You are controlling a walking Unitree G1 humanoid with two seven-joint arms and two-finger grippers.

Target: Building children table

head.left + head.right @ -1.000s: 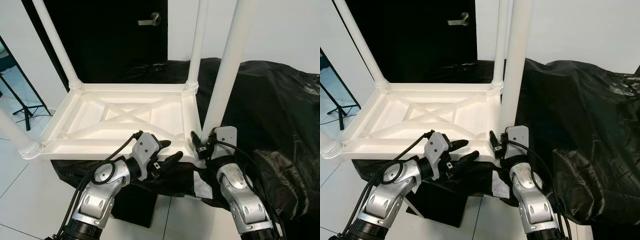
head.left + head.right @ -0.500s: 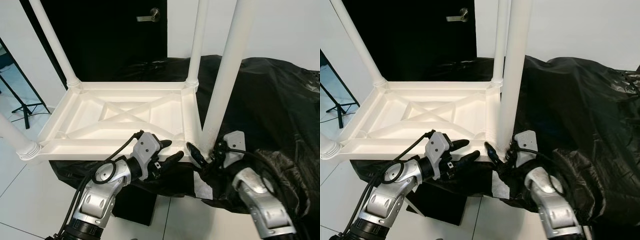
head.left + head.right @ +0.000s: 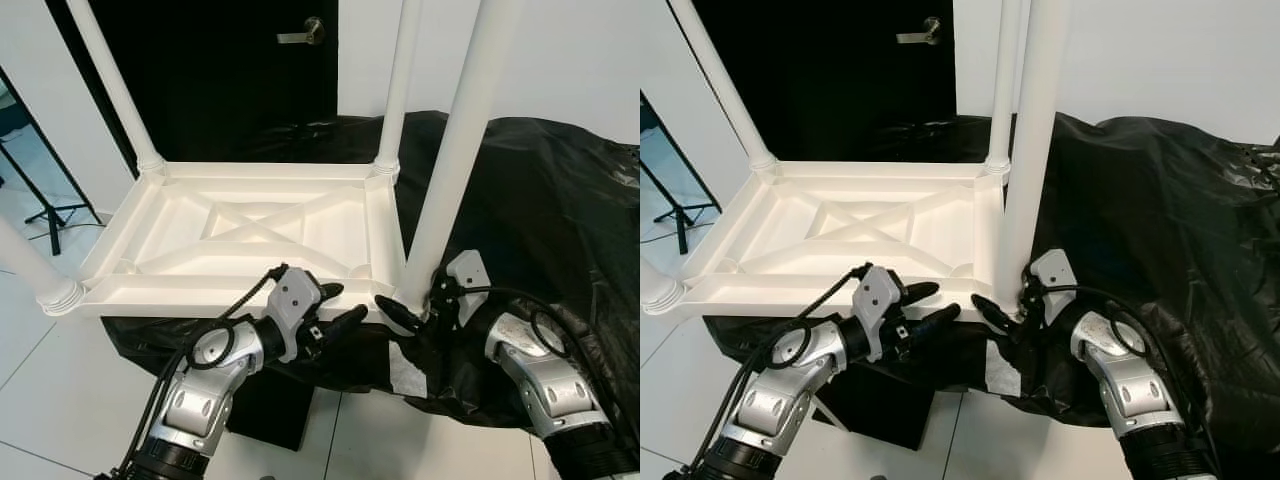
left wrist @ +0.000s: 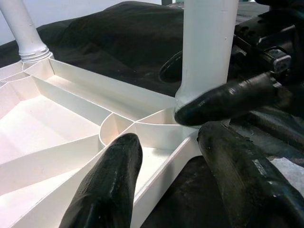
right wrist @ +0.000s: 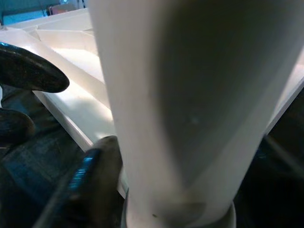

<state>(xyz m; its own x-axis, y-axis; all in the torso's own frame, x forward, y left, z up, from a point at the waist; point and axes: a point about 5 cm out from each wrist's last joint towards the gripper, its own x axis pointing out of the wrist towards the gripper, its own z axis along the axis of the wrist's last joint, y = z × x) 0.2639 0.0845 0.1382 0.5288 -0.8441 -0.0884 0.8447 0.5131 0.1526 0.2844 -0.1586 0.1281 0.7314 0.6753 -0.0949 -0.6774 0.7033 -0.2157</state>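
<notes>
The white plastic children's table top is seen lying upside down on a surface draped in crumpled black plastic sheeting, its ribbed underside facing up and four white round legs rising from its corners. The near corner leg stands just ahead of the right hand, whose fingers are set apart around the base of that leg; one black fingertip is pressed against the leg just above its socket, while the other finger is hidden behind the leg.

Compared with a second ago, the right arm has been swung outward and its wrist rolled, so that the hand now reaches the leg from the side rather than from below. A turning stroke on the leg is suggested by this, most likely to screw it home in its socket.

The left hand has been kept where it was, its fingers apart astride the near rim of the table top, one inside and one outside, apparently steadying it. With all four legs upright, the assembly is judged nearly complete.
</notes>
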